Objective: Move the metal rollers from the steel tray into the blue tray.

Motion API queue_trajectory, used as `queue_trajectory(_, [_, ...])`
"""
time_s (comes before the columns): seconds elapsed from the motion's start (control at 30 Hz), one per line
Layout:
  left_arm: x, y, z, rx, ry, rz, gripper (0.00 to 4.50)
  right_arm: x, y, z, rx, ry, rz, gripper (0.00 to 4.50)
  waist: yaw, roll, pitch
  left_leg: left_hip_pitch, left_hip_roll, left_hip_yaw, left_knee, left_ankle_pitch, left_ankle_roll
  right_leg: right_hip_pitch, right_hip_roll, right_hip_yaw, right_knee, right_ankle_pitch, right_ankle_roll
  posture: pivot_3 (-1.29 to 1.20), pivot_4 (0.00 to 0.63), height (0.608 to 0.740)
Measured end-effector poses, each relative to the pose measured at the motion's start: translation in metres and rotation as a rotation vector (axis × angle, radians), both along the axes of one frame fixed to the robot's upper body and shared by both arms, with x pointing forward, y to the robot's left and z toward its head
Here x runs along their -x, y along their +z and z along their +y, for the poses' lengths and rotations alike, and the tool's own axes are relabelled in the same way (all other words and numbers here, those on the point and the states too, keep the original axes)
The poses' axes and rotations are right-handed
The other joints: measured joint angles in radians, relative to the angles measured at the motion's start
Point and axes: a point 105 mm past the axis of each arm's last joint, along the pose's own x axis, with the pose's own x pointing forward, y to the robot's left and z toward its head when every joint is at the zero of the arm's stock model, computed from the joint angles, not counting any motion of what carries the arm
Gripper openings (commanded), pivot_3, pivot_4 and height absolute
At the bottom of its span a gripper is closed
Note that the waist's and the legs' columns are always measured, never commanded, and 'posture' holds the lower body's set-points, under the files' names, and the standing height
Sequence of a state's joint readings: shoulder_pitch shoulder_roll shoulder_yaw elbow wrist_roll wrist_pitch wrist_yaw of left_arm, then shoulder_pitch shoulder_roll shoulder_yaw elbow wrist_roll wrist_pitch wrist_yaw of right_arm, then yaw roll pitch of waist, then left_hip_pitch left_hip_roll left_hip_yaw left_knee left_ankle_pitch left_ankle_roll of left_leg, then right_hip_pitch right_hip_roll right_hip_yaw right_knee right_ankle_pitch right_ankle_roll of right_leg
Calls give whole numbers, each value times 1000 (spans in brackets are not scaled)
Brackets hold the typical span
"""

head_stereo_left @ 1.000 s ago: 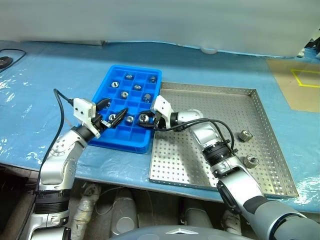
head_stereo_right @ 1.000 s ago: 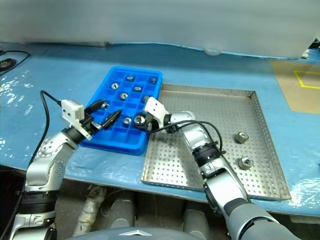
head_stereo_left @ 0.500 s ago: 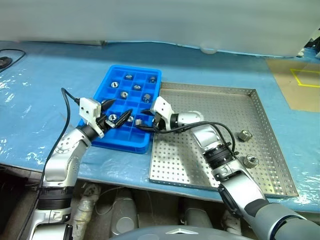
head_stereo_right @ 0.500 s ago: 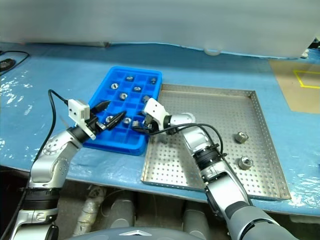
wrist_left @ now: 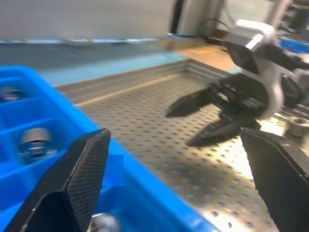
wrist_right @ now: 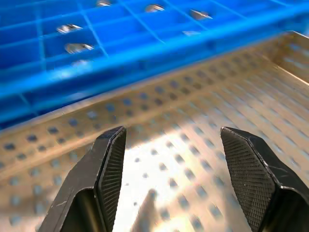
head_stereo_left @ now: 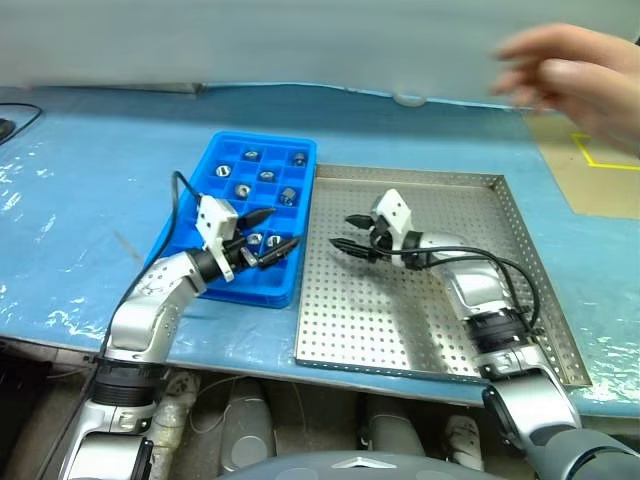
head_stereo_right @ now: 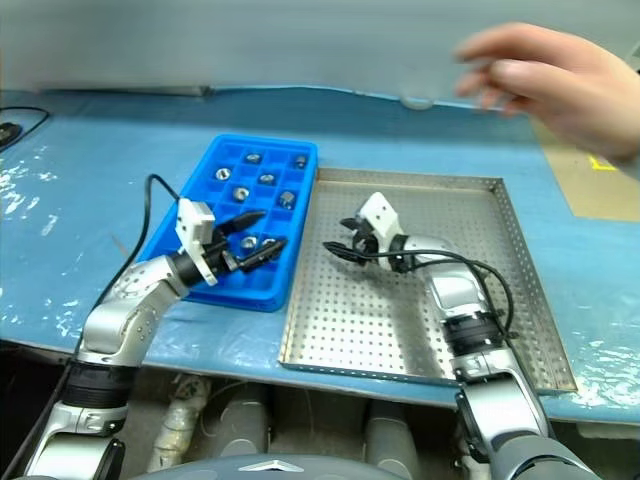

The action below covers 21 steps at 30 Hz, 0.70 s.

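Right tool [head_stereo_left: 347, 245] has pulled back out of the blue tray [head_stereo_left: 232, 190] to over the steel tray [head_stereo_left: 480, 215], fingers spread, nothing between them. Reads as a roller just dropped off. Left tool [head_stereo_left: 268, 240] has shifted right along the blue tray's near edge, spread wide, empty. Metal rollers [head_stereo_left: 243, 189] sit in separate blue compartments. A roller is visible on the steel tray now. A person's hand [head_stereo_left: 560, 85] has come in at the far right.
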State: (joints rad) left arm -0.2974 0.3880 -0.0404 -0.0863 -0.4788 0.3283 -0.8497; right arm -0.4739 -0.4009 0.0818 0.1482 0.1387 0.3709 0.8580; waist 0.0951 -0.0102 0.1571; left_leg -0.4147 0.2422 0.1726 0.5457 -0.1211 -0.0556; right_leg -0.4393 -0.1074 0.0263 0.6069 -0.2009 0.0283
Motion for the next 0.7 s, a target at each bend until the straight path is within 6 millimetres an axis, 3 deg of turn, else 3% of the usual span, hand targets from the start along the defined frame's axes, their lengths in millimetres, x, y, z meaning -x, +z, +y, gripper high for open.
queue_trajectory(0.13, [-1,-20,-13,-60,-65,57,4500,5,-6,-35,21,-139,6,3251,-18,0,0,2,0,1,0,0,0,0,0,1,1,0,0,-142,150,740])
queue_trajectory(0.3, [-10,-22,-28,-96,-136,41,4500,9,-9,-74,55,-319,-21,3251,-32,0,0,4,-1,3,0,0,0,2,-1,3,0,0,1,-223,150,740])
queue_trajectory(0.53, [-14,-22,-64,-97,-257,-16,4500,10,14,-124,95,-539,-117,3251,-35,3,-2,6,-2,3,1,-1,1,7,-1,4,-1,0,2,-283,150,740])
queue_trajectory(0.7, [-10,-25,-81,-104,-321,-32,4500,13,16,-151,147,-654,-127,3251,-54,6,-4,7,-2,3,1,-1,1,7,-1,4,-1,-3,8,-304,150,740])
